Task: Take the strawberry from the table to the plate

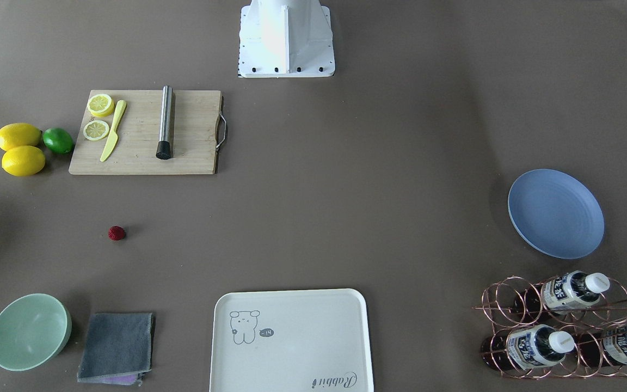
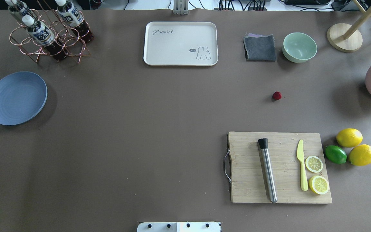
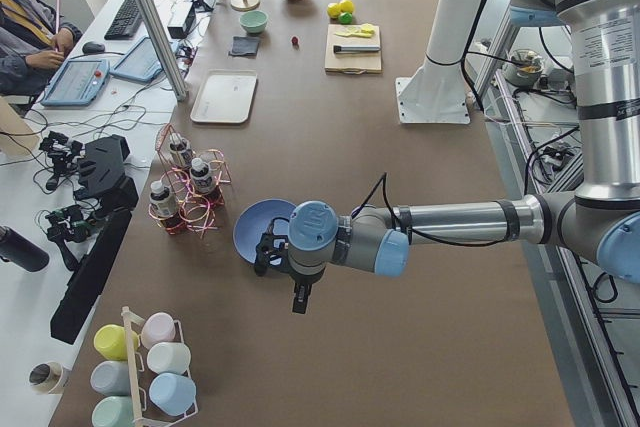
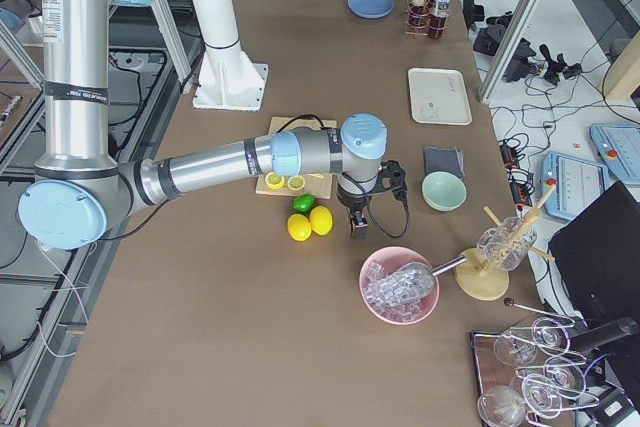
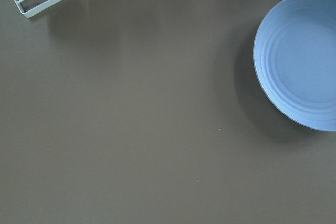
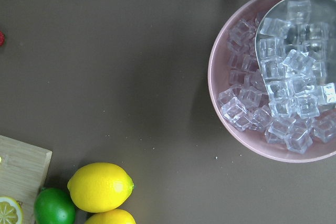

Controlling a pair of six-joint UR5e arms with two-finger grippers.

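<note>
Strawberry (image 2: 276,95) sits alone on the table (image 2: 140,129), between the cutting board (image 2: 279,167) and the grey cloth (image 2: 260,48) — well apart from the blue plate (image 2: 16,97) over on the robot's left. Left gripper (image 3: 298,297) hangs just beside that plate; right gripper (image 4: 358,225) hangs near the lemons (image 4: 321,219). Clenched or released — cannot tell for either.

Matt table (image 2: 140,145), bumpy strawberry (image 2: 276,95)
</note>
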